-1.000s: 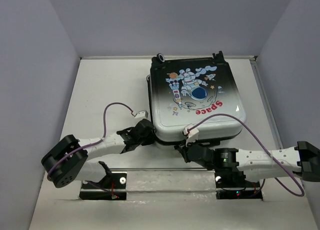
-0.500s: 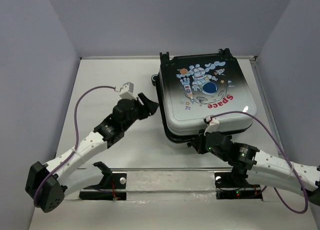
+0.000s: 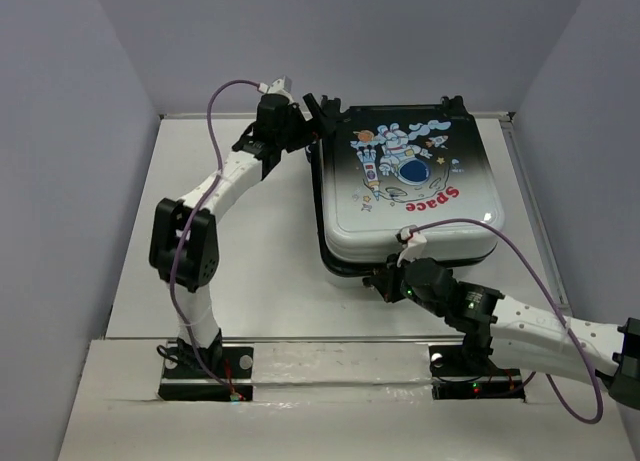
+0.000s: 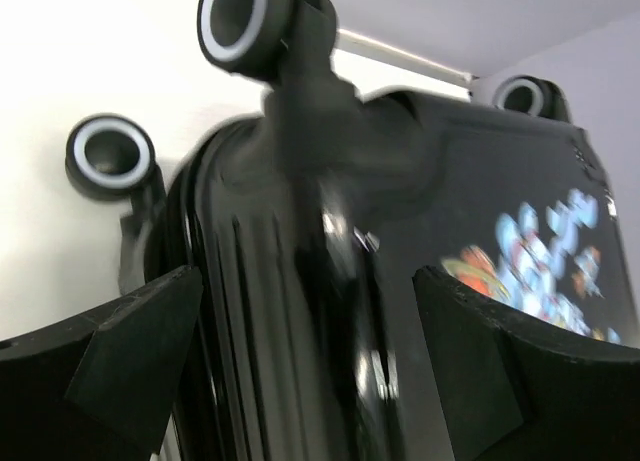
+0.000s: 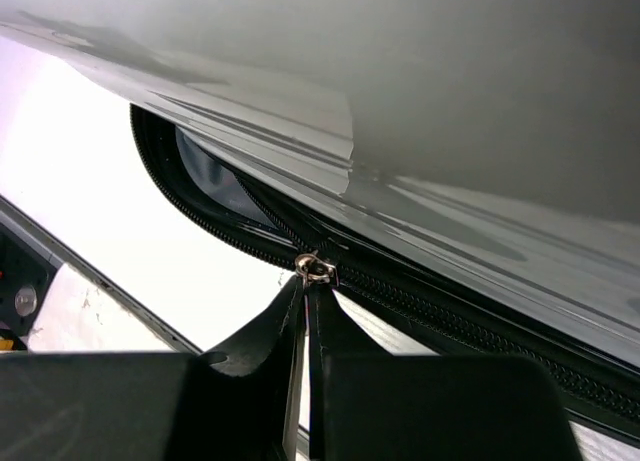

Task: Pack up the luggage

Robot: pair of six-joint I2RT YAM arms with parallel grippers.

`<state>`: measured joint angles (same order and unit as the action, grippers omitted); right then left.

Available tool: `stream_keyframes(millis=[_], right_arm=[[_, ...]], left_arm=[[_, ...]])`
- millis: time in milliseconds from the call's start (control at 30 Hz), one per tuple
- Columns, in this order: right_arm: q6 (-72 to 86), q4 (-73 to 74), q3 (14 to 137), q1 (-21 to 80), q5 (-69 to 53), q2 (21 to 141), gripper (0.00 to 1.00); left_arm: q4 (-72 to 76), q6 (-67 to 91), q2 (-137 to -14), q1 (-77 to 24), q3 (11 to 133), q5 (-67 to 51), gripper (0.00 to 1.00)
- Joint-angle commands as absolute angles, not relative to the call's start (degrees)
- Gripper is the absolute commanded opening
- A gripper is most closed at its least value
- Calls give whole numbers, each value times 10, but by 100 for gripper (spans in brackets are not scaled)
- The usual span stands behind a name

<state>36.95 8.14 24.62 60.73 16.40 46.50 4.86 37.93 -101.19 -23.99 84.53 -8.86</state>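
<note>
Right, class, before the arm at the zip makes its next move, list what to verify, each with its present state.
1. Grip: right end effector shut on the zip pull: ok.
2. Bracing: left end effector open, straddling the luggage edge by a wheel, not gripping: not ok.
3. Zip fully closed: not ok, a gap beside the pull shows lining.
4. Contents clear of the zip teeth: cannot tell.
</note>
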Motion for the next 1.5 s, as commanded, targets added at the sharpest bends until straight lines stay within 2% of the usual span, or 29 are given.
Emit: stream_keyframes(millis=[0, 33, 333, 600, 667, 700, 733, 767, 833, 867, 900, 967, 1100, 1267, 1367, 1467], right_arm=[[418, 117, 218, 603, 96, 459, 7], [417, 117, 218, 603, 93, 465, 7], [408, 83, 207, 603, 55, 501, 7], [414, 83, 191, 603, 54, 477, 7], [419, 82, 184, 603, 54, 470, 7], [419, 82, 182, 603, 54, 468, 7], [422, 82, 180, 603, 54, 467, 7], [423, 83, 178, 603, 55, 465, 7], [424, 84, 178, 603, 59, 460, 7], [425, 87, 178, 603, 62, 459, 7], [425, 90, 179, 603, 68, 458, 7], [423, 100, 187, 603, 85, 459, 7], [407, 96, 202, 603, 105, 475, 7], [319, 83, 255, 560, 105, 545, 7], [262, -20, 274, 435, -26, 569, 7], [246, -64, 357, 413, -93, 646, 7]], left_arm=[[30, 377, -1106, -214, 972, -171, 99], [22, 376, -1152, -213, 1035, -174, 99], [-54, 394, -1358, -209, 1333, -200, 99], [-4, 451, -1431, -206, 1374, -215, 99], [34, 474, -1447, -205, 1382, -222, 91], [47, 483, -1450, -204, 1383, -223, 83], [61, 492, -1454, -203, 1377, -224, 75], [99, 503, -1455, -202, 1373, -228, 53], [133, 532, -1451, -195, 1353, -238, 35], [150, 540, -1447, -193, 1342, -241, 14], [182, 546, -1441, -184, 1328, -243, 6], [211, 550, -1401, -159, 1267, -223, 6], [268, 534, -1266, -89, 1063, -208, 6], [304, 507, -1157, -20, 909, -209, 6], [306, 497, -1107, 12, 849, -221, 6], [301, 477, -1057, 18, 797, -208, 6]])
